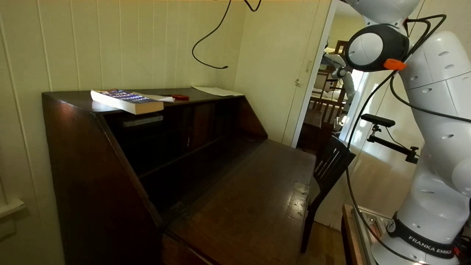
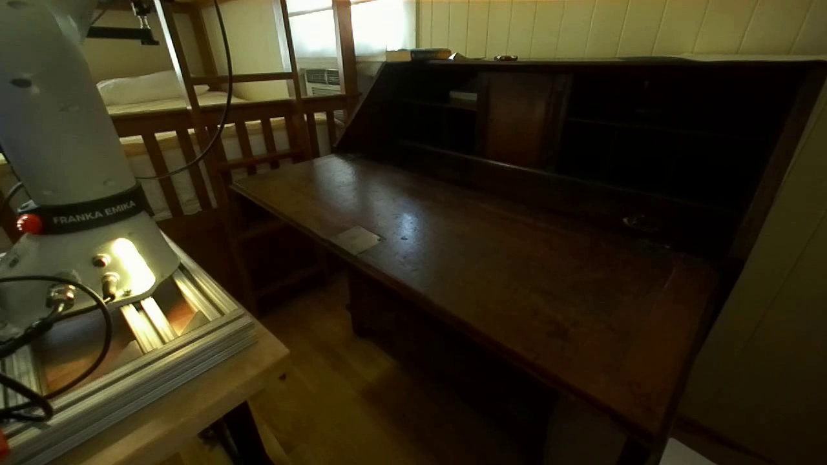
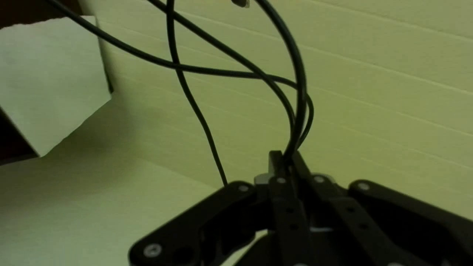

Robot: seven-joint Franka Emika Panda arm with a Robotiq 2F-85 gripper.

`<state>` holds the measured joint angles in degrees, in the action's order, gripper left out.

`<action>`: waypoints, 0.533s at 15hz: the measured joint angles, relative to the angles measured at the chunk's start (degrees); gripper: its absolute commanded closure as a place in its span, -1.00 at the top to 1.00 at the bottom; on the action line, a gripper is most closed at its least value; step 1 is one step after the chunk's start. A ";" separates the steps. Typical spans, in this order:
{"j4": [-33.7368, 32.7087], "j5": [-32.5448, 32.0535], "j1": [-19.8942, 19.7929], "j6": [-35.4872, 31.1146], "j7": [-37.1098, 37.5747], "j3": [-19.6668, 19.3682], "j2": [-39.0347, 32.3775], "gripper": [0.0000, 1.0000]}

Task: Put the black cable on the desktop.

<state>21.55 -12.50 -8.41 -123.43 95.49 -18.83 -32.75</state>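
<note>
The end effector (image 3: 285, 156) is pinching the black cable (image 3: 301, 81), whose thin strands are looping and crossing; in an exterior view, a curved free end (image 1: 225, 67) is dangling higher than the worktop (image 1: 243, 191).

In an exterior view, the polished wood desktop (image 1: 239, 195) at lower centre is dark reddish-brown, the panelled wall (image 1: 147, 48) at upper left pale yellow with vertical lines, the thick paperback book (image 1: 128, 100) blue with white lettering. At right, the jointed robot arm (image 1: 441, 92) is white with a black band (image 1: 423, 241). In the wrist view, a thin black cable (image 3: 301, 79) and angular black gripper (image 3: 286, 159) show against yellow-green.
</note>
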 measured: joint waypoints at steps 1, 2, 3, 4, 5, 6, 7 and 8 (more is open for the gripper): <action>0.00 -2.23 1.45 3.42 2.18 -1.16 0.03 -0.97; 0.00 -4.30 2.90 7.15 3.85 -2.11 0.05 -0.97; 0.00 -6.30 4.37 11.10 5.09 -2.90 0.06 -0.97; 0.00 -8.23 5.83 15.29 6.12 -3.54 0.05 -0.97; 0.01 -9.73 7.12 19.37 6.95 -3.93 0.03 -0.97; 0.02 -10.77 8.24 23.73 7.56 -4.04 0.00 -0.97; 0.04 -11.45 9.23 28.20 8.02 -4.04 -0.05 -0.97; 0.06 -11.54 9.99 32.57 8.24 -3.92 -0.12 -0.97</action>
<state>21.61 -24.04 1.58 -90.87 103.73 -22.75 -32.87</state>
